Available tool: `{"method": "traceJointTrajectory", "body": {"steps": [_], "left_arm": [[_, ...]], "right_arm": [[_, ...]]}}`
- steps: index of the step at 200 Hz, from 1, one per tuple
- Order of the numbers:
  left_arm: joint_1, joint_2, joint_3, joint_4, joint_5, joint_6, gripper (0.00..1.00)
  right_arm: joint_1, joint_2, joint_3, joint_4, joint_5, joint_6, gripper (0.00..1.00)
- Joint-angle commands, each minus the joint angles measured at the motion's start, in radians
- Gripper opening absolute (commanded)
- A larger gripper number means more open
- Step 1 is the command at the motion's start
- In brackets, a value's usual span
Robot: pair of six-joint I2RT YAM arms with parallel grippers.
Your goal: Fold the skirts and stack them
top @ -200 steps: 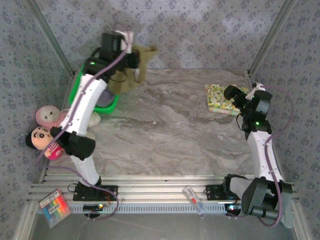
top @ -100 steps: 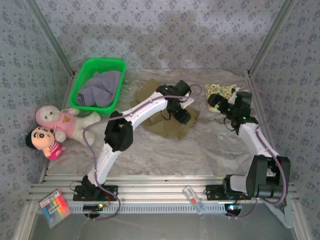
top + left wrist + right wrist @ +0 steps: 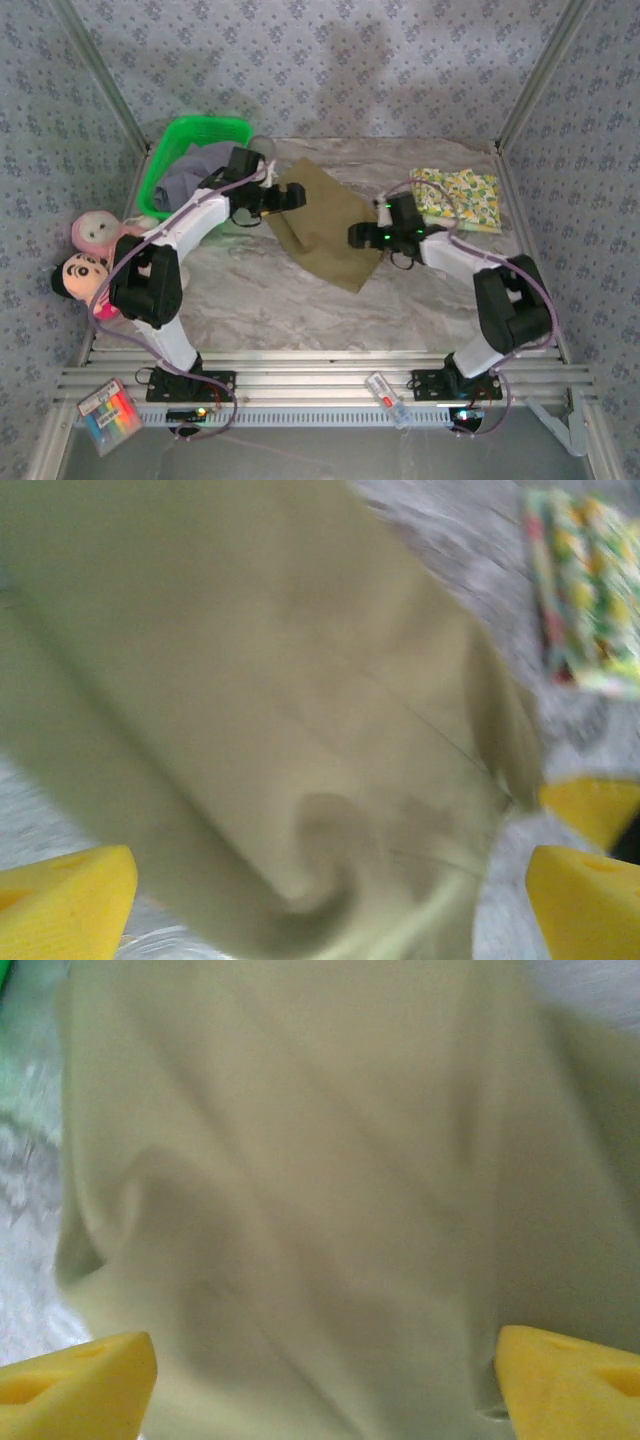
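An olive-khaki skirt lies spread on the marble table. My left gripper hovers at its upper left edge, open, its yellow fingers wide over the cloth. At the skirt's right edge my right gripper is open, and its yellow fingertips straddle the olive fabric. A folded yellow-green floral skirt rests at the back right, also blurred in the left wrist view. A lavender-grey skirt sits in the green basket.
Two plush dolls lie at the left edge below the basket. Patterned walls and metal posts close in the table on three sides. The aluminium rail with both arm bases runs along the near edge.
The left arm brought the olive skirt from above the basket down onto the table, opened and drew back left. The right arm swung left from the floral skirt to the olive one.
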Motion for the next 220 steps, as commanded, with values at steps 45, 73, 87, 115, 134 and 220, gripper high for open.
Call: {"method": "traceJointTrajectory", "body": {"steps": [45,73,87,115,134,220], "left_arm": [[0.053,-0.158,-0.151,-0.026,-0.283,-0.262,1.0],[0.056,-0.159,-0.155,-0.038,-0.304,-0.271,1.0],[0.057,-0.151,-0.15,-0.044,-0.304,-0.273,1.0],[0.058,-0.125,-0.137,-0.055,-0.293,-0.277,1.0],[0.058,-0.106,-0.125,-0.08,-0.304,-0.282,1.0],[-0.02,0.031,-0.083,-0.147,-0.302,-0.338,0.85]], "right_arm": [[0.295,0.172,0.19,-0.549,0.251,-0.565,0.7],[0.327,0.183,0.191,-0.584,0.316,-0.619,0.65],[0.337,0.2,0.194,-0.588,0.366,-0.623,0.62],[0.341,0.241,0.218,-0.607,0.382,-0.621,0.48],[0.342,0.259,0.222,-0.615,0.405,-0.612,0.3],[0.077,0.025,0.117,-0.692,-0.072,-0.567,0.0]]}}
